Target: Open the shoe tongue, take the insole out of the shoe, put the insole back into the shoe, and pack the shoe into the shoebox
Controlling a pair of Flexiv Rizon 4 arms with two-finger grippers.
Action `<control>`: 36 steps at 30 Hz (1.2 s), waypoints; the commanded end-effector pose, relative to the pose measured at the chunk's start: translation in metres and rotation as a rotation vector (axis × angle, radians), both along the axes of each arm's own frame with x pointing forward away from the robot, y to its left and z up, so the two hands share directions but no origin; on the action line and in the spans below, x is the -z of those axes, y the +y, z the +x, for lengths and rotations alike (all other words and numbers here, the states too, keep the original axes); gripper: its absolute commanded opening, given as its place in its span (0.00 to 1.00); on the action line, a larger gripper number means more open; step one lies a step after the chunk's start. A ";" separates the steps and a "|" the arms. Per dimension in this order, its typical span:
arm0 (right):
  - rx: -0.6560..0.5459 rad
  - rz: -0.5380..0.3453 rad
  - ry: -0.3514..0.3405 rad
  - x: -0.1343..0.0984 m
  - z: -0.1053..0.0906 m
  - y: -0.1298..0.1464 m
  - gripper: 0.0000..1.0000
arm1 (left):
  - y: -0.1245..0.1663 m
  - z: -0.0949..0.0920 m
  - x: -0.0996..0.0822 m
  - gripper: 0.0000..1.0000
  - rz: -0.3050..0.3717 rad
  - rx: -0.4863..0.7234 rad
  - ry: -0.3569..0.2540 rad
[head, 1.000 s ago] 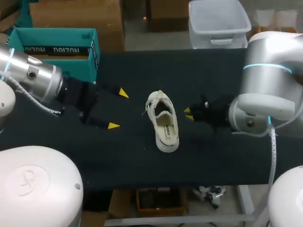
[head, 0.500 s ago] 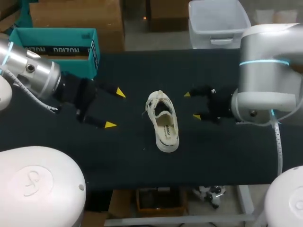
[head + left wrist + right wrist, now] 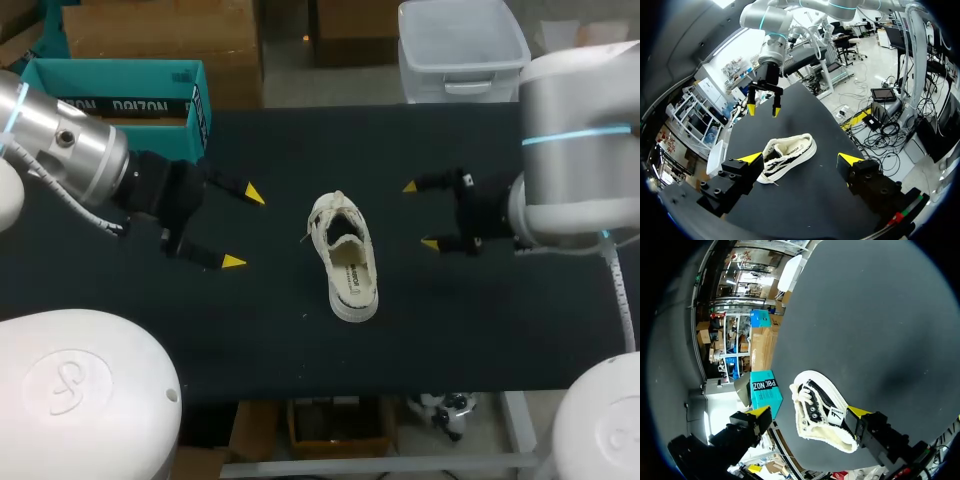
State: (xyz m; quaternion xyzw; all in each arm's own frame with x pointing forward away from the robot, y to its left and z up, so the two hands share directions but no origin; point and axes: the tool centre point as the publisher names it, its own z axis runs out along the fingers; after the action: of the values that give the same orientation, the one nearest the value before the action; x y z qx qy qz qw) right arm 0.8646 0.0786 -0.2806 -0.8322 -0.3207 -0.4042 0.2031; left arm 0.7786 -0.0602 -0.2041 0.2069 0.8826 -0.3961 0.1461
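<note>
The black surface [image 3: 300,140] fills the head view, with the left arm [image 3: 60,150] coming in from 9 o'clock and the right arm [image 3: 580,150] from 3 o'clock. The teal shoebox [image 3: 110,68] stands open at the surface's 10 o'clock corner, just behind the left arm. The white shoe [image 3: 345,258] lies near the middle of the surface, sole down, its long axis running roughly from 11 to 5 o'clock. It sits between the two arms and touches neither. The left fingers [image 3: 236,263] are at the shoe's 9 o'clock, clearly apart from it, and in the left wrist view the shoe lies just ahead of them on the surface. The right fingers [image 3: 430,243] are at the shoe's 3 o'clock, also apart from it, and the right wrist view shows the shoe just ahead of them, with the shoebox beyond it. Both pairs of fingers are spread wide and have hold of nothing. The tan insole [image 3: 352,272] lies inside the shoe, visible through its opening. A second ago the right fingers were nearly closed and right beside the shoe's 3 o'clock flank. They have since drawn back toward 3 o'clock and spread wide. The left fingers have slipped a little toward 9 o'clock at the same wide spread, and the shoe has not moved.
</note>
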 end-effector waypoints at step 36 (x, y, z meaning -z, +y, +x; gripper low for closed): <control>-1.348 0.061 0.845 -0.039 0.017 -0.036 1.00 | 0.001 -0.006 0.023 1.00 0.152 -0.319 0.293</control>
State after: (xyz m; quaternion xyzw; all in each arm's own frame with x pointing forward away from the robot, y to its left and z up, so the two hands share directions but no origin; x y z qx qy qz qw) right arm 0.8757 0.0397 -0.2463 -0.6905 -0.6283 -0.1048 0.3428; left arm 0.7714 -0.0585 -0.2273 0.0153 0.9425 -0.3279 0.0631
